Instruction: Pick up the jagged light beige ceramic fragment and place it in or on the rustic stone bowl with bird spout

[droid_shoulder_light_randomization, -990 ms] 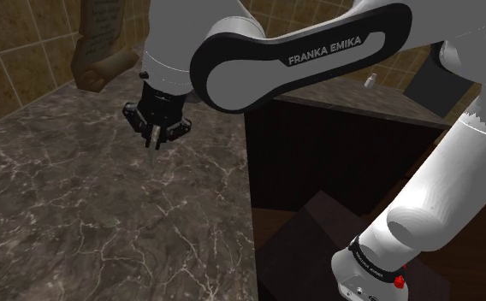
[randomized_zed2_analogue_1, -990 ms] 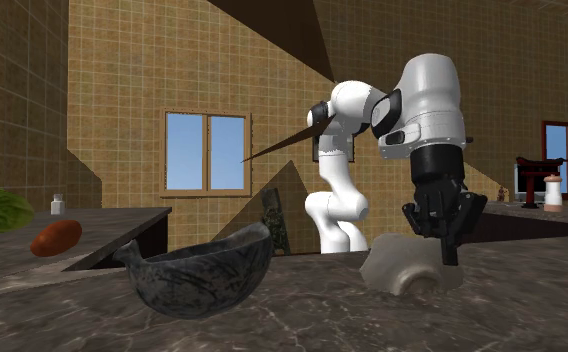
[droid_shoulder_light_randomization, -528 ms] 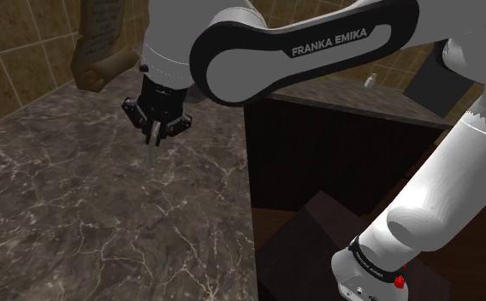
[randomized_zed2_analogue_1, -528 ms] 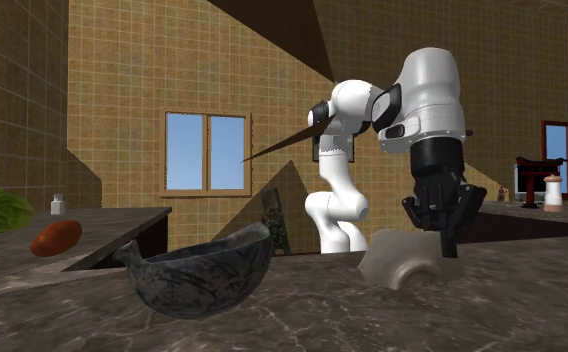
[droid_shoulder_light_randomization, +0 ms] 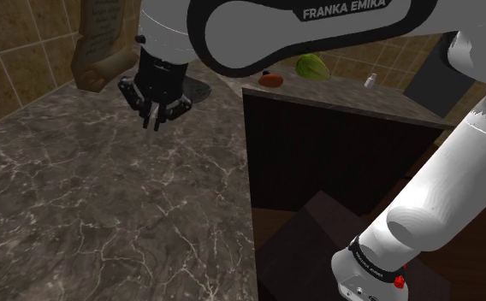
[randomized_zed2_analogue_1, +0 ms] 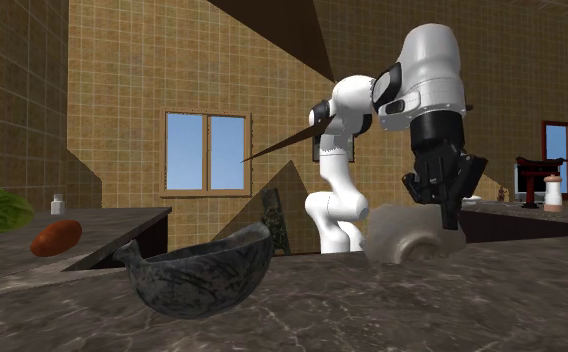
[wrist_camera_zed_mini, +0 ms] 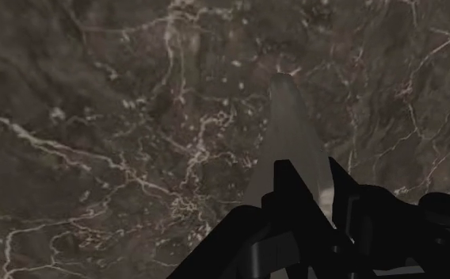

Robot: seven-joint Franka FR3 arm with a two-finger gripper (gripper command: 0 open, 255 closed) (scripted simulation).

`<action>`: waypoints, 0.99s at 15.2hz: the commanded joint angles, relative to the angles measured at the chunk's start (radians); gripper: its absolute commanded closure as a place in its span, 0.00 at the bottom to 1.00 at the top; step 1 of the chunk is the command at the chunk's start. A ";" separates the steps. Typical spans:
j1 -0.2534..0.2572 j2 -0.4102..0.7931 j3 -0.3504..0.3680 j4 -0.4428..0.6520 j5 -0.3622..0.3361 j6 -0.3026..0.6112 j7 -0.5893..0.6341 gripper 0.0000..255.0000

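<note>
Pale beige fragment [randomized_zed2_analogue_1: 410, 232], a smooth curved slab with a ragged edge, is clamped between the black gripper [randomized_zed2_analogue_1: 450, 215] fingers above the dark veined marble counter [randomized_zed2_analogue_1: 372, 310]. A rough dark stone bowl [randomized_zed2_analogue_1: 202, 275] with a spout sits well apart, toward the second exterior view's left. A sweet potato [randomized_zed2_analogue_1: 54, 237] lies beyond it.

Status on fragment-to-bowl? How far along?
Done: the gripper is shut on the beige fragment. In hand: the lift, with the fragment higher than a second ago. Left: carry it to the dark bowl, toward the second exterior view's left, and release.
</note>
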 commanded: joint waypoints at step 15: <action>0.004 -0.003 0.005 0.214 0.017 -0.215 -0.030 1.00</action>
